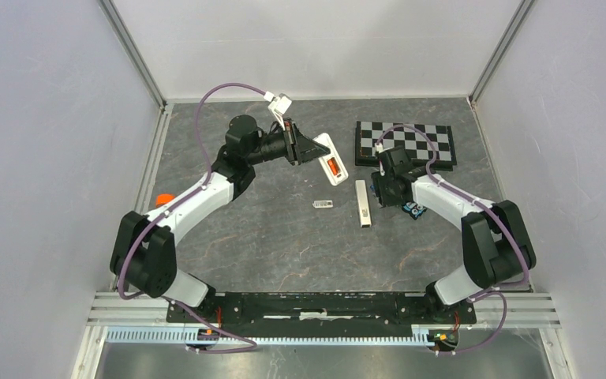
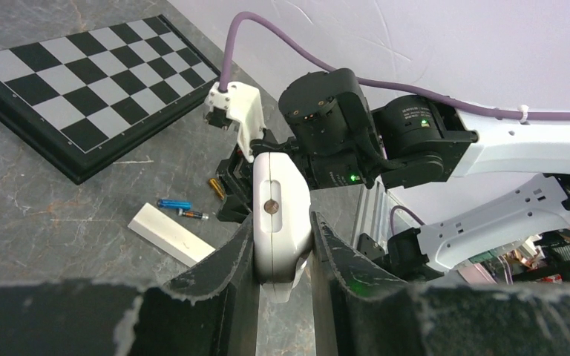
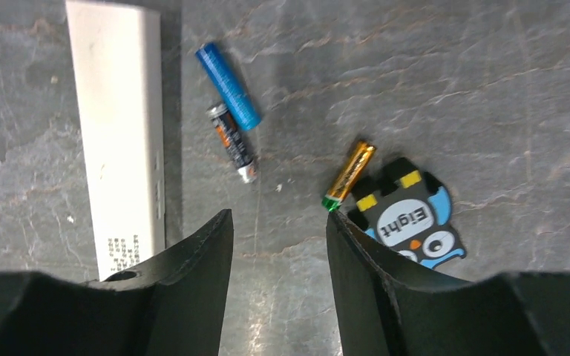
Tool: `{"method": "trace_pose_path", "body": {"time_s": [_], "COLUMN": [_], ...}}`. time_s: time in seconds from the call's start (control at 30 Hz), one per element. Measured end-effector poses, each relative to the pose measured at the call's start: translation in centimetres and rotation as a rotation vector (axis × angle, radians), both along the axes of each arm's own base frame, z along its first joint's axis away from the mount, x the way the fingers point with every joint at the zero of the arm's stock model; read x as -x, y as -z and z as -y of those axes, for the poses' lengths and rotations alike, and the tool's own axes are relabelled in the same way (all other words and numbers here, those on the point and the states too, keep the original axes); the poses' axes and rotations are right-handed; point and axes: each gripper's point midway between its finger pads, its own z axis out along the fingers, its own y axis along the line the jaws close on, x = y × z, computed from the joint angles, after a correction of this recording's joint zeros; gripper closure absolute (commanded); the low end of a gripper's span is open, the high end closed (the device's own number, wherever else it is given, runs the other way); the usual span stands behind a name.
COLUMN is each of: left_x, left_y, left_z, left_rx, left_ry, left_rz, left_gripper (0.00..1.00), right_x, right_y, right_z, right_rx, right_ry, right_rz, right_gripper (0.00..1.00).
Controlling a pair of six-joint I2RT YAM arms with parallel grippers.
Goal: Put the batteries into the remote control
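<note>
My left gripper (image 1: 316,152) is shut on the white remote control (image 1: 328,161) and holds it above the table at the back middle. An orange-red cell (image 1: 332,166) shows in the remote's open recess. In the left wrist view the remote (image 2: 280,211) stands edge-on between the fingers. My right gripper (image 3: 279,222) is open and empty, low over the table. Just beyond its tips lie three loose batteries: a blue one (image 3: 228,86), a black-and-orange one (image 3: 232,142) and a gold one (image 3: 349,176). The gold one lies at the right fingertip.
A slim plain white bar (image 1: 362,203) lies left of my right gripper (image 1: 384,195). A penguin sticker (image 3: 412,215) lies to its right. A folded chessboard (image 1: 405,142) sits at the back right. A small pale item (image 1: 323,204) lies mid-table. An orange object (image 1: 163,198) sits by the left wall.
</note>
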Motion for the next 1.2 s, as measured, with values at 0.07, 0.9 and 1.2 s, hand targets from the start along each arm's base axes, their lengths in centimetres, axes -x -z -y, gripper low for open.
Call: {"method": "trace_pose_path", "body": {"time_s": [0.07, 0.9, 1.2], "left_x": [-0.3, 0.9, 2.7], "left_y": [0.2, 1.2, 0.0], "left_z": [0.1, -2.0, -3.4], "left_rx": [0.003, 0.004, -0.011], "left_ry": [-0.002, -0.110, -0.115], "left_rz": [0.005, -0.014, -0.008], "left_gripper": [0.98, 0.98, 0.98], "right_x": [-0.8, -4.4, -5.3], "right_y": [-0.4, 1.3, 1.5], "right_z": [0.5, -1.5, -2.0], "right_rx": [0.003, -0.194, -0.141], "right_ry": [0.027, 0.073, -0.039], "right_rz": [0.023, 0.047, 0.072], "right_gripper": [0.49, 0.53, 0.51]}}
